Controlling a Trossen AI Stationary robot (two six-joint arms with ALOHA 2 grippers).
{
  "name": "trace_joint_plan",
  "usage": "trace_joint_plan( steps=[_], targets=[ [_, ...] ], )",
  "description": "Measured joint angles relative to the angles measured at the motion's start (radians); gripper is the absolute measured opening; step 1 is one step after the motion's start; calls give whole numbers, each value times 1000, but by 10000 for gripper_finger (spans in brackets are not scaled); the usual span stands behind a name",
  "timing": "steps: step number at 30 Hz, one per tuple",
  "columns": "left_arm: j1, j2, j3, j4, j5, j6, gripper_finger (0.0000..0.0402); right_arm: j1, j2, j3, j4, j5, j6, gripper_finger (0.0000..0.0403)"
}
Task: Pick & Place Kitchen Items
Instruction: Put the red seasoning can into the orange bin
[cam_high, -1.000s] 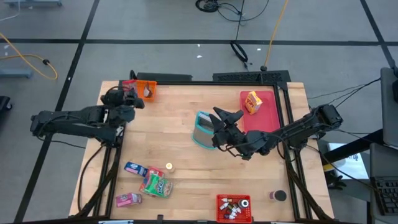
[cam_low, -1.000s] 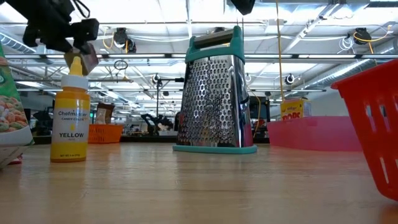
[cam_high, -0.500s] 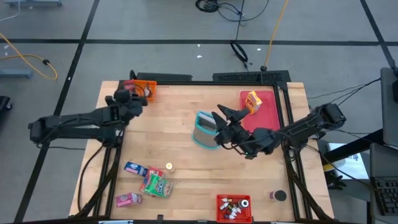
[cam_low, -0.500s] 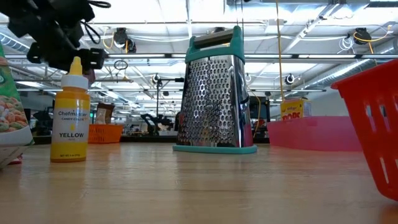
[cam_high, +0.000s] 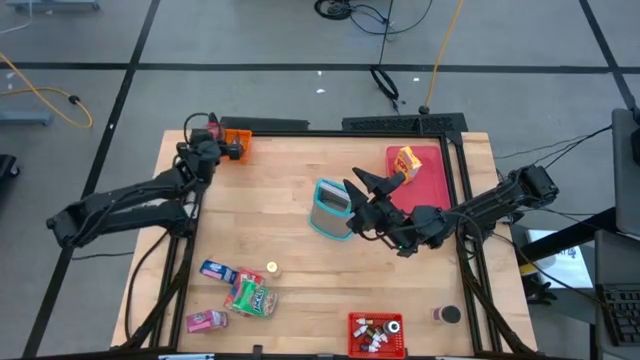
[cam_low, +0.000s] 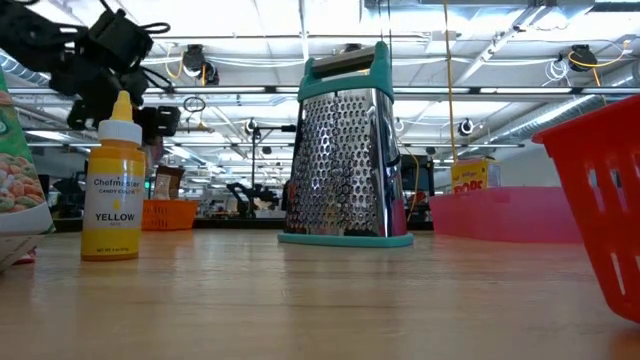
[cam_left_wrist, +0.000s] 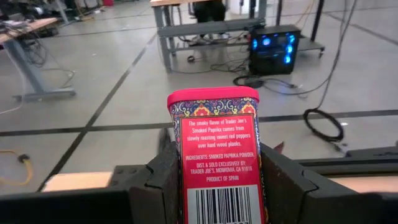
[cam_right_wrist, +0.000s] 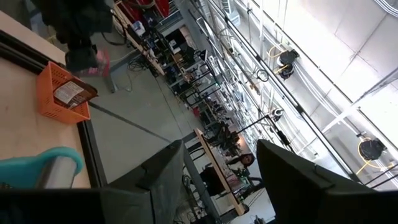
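Wooden table (cam_high: 300, 250) in open workshop. Left gripper (cam_high: 205, 143) clamped on red paprika tin (cam_left_wrist: 217, 162), just beside orange bin (cam_high: 236, 143), drop pending. Right gripper (cam_high: 370, 185) spread, empty, above grater (cam_high: 330, 207). Snack packets (cam_high: 235, 290), yellow bottle (cam_low: 113, 185) well in front of left gripper, unsorted. Judged: early-to-mid task.

A red paprika tin (cam_left_wrist: 217, 158) stands upright, clamped between the left gripper's fingers (cam_left_wrist: 283, 180). Blue, green and pink snack packets (cam_high: 246, 296) lie near the table's front-left. A yellow bottle (cam_low: 112, 181) stands upright.
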Motion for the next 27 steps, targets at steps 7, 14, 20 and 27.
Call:
trace_joint_plan(
  steps=[7,14,20,27],
  targets=[
    [53,138,-11,164,26,85,158,0,0,0,0,3,0,196],
    [102,294,-11,286,82,95,158,0,0,0,0,3,-1,196],
    [137,392,-11,375,127,103,158,0,0,0,0,3,0,196],
    [168,465,-10,492,180,115,158,-2,0,0,-2,3,-3,196]
  ],
)
